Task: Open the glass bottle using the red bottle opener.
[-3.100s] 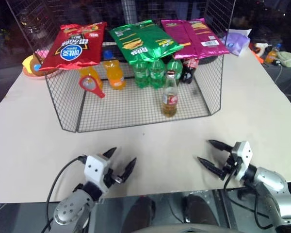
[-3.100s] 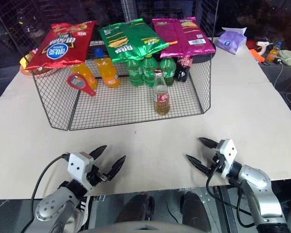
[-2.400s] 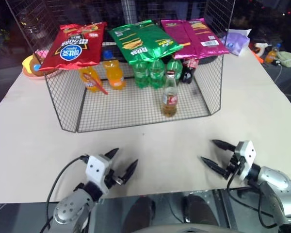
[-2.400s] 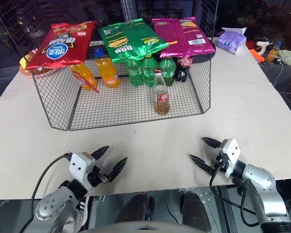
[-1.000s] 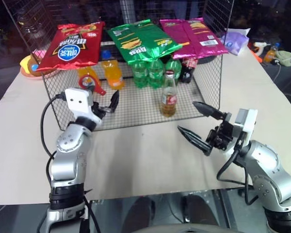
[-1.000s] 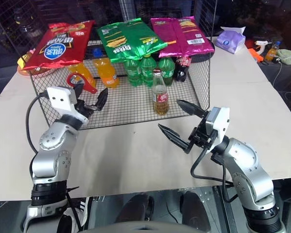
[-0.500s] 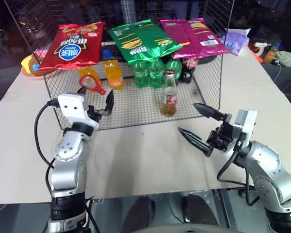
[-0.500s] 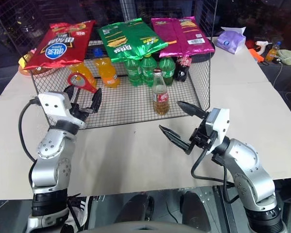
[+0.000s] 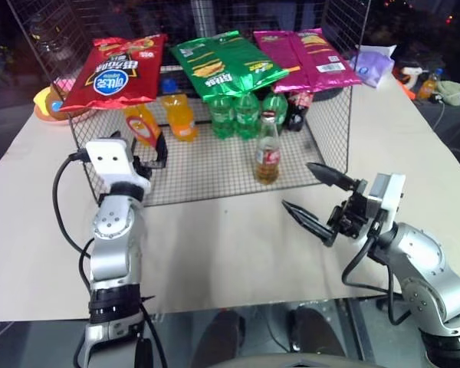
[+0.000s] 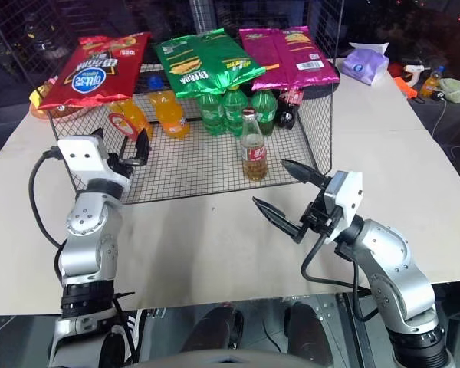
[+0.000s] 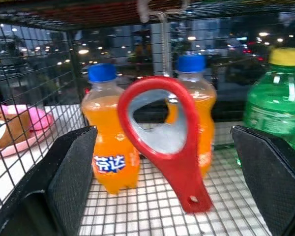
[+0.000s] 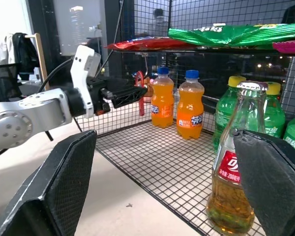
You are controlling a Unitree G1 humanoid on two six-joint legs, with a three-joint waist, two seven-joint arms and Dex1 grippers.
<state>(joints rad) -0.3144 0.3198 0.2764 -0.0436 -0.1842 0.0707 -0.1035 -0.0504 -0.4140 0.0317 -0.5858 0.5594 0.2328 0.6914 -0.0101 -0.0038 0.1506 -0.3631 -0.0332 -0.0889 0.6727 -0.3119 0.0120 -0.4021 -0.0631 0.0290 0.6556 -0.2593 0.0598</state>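
- Red bottle opener (image 11: 167, 142) hung inside the wire rack (image 9: 215, 172), between the left gripper's (image 9: 142, 153) spread fingers, untouched.
- Glass bottle (image 9: 267, 150) stood upright in the rack.
- Right gripper (image 9: 316, 199) gaped wide, empty, near the bottle.

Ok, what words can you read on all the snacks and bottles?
"芬达", white on blue, seems to read on the orange soda bottle.
Red chip bag: white characters in a blue circle, too blurred.
Green chip bag: too blurred.
Pink chip bag: too small.
Glass bottle: white marks on red label, unreadable.
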